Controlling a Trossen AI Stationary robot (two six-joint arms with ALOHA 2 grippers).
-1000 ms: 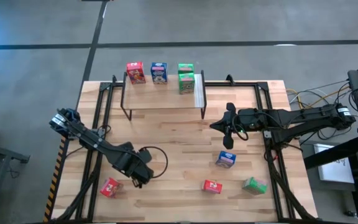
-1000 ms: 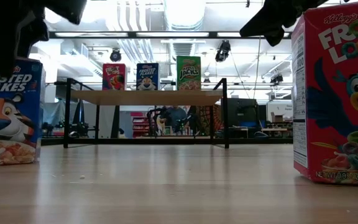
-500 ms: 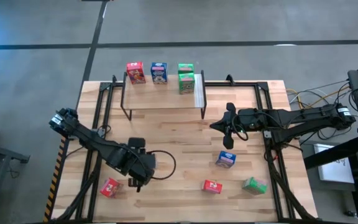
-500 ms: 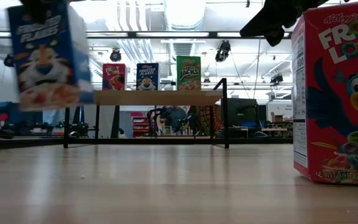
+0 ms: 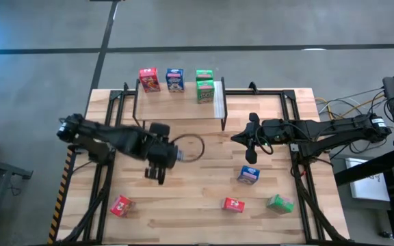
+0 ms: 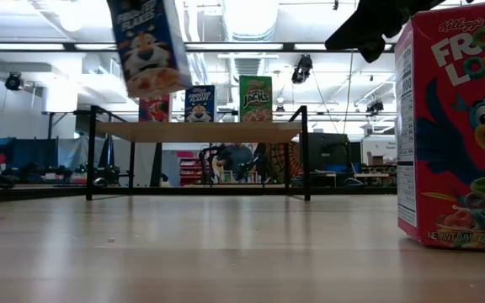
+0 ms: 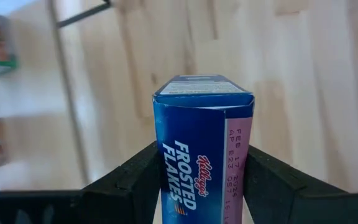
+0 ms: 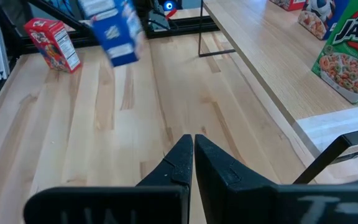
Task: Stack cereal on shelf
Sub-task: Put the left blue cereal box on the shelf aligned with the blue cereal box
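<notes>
From overhead, I count four boxes up on the shelf [image 5: 176, 108]: a red box [image 5: 148, 79], a blue box [image 5: 175, 80], and a green box [image 5: 204, 76] with a second green box [image 5: 205, 91] in front of it or under it; I cannot tell which from straight above. My left claw [image 5: 157, 171] sits mid-desk, short of the shelf's front legs. Four boxes are left on the desk [image 5: 204, 212]: the near-left red box [image 5: 121, 205], the loose blue box [image 5: 248, 175], the small red box [image 5: 234, 204] and the loose green box [image 5: 279, 203]. My right claw [image 5: 251, 156] waits over the desk just beyond that loose blue box.

Low camera now: the carried blue box [image 6: 148, 46] hangs tilted, well clear of the desk and above the shelf board's level. Behind it three boxes show along the shelf top. A big red box [image 6: 460, 135] fills the right edge.

Left wrist: my claw is clamped on the carried box, one dark finger [image 7: 132, 180] on each side, desk planks passing beneath.

Right wrist: the fingers [image 8: 182, 163] are pressed together, holding nothing. The shelf edge runs past with a green box on it, and the carried box shows across the desk.

My read: four placed, one in the air, four to go, so roughly halfway.
</notes>
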